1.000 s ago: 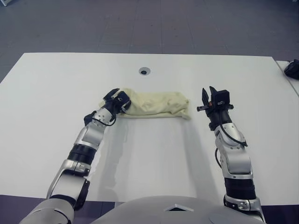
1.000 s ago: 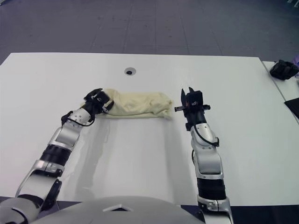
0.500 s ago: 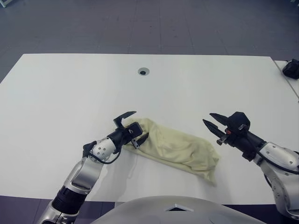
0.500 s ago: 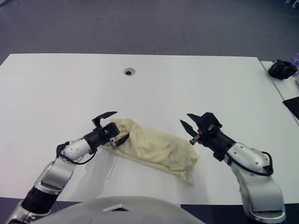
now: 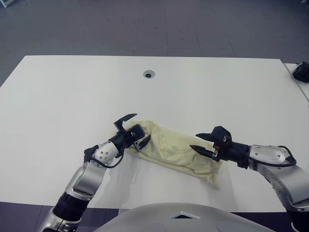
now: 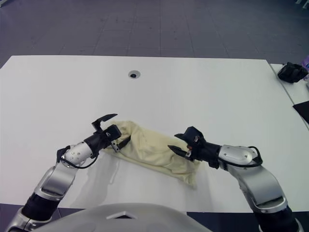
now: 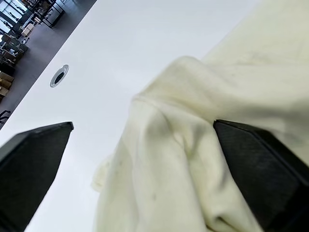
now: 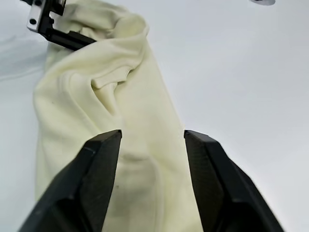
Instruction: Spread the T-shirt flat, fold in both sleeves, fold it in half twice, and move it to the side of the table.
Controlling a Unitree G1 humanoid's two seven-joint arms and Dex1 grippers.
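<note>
Lying bunched in a loose roll, the pale yellow cotton T-shirt (image 5: 169, 147) sits at 6 o'clock on the white rectangular table (image 5: 72, 87). Left gripper (image 7: 144, 124): fingers spread, straddling the 9 o'clock end. Right gripper (image 8: 152, 135): fingers parted over the 3 o'clock end, apparently without contact. Risk: clamping several layers together would drag the roll whole rather than spread it.

One cream T-shirt (image 5: 176, 152) lies at lower centre of the frame on one white surface (image 5: 72, 87). Two pincers are on it: the left pincer (image 5: 139, 129) at the cloth's left end, the right pincer (image 5: 194, 141) toward its right end. One round metal-rimmed hole (image 5: 149, 74) sits at upper centre, and one dark object (image 5: 301, 71) at the far right edge.
</note>
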